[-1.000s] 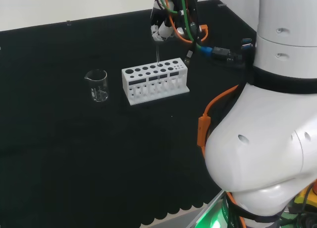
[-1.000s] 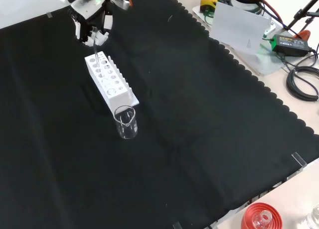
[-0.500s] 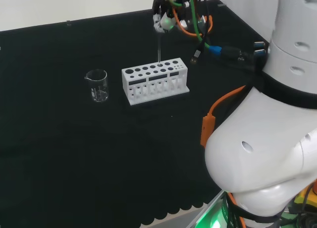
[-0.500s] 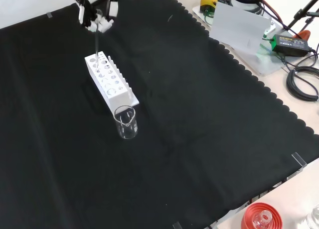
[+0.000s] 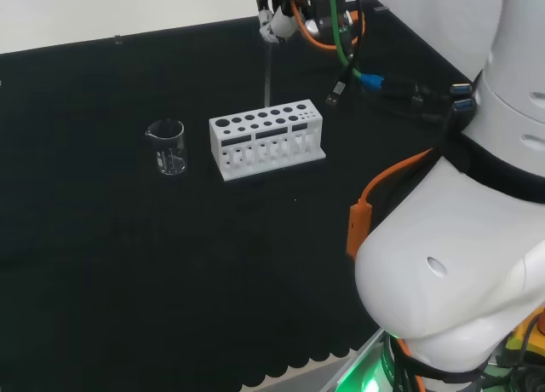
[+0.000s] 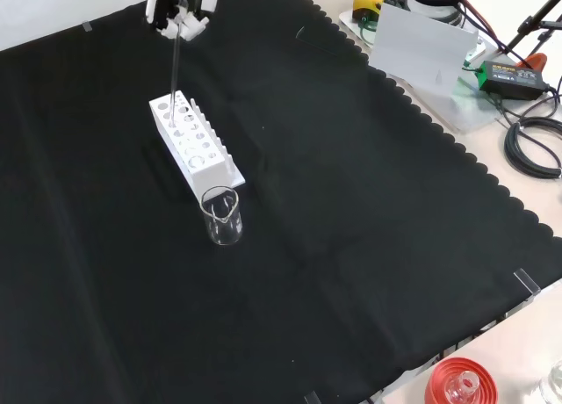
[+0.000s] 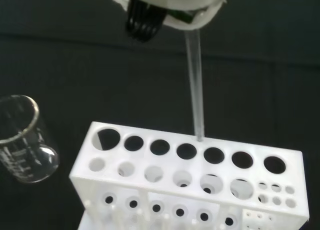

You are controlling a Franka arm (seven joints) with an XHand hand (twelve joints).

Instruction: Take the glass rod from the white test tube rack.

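The rod (image 5: 267, 72), a thin clear glass stick, hangs upright with its lower tip just above the rack (image 5: 266, 139), pinched at its top by the hand (image 5: 274, 21). The hand is raised over the rack's far side, fingers curled round the rod. The rack is a white block with rows of round holes. A clear beaker (image 5: 167, 147) stands left of it in the head view on the black-clothed table (image 5: 128, 264).

Hand (image 7: 170, 2) holds glass rod (image 7: 195, 85) — above rack (image 7: 190, 190).
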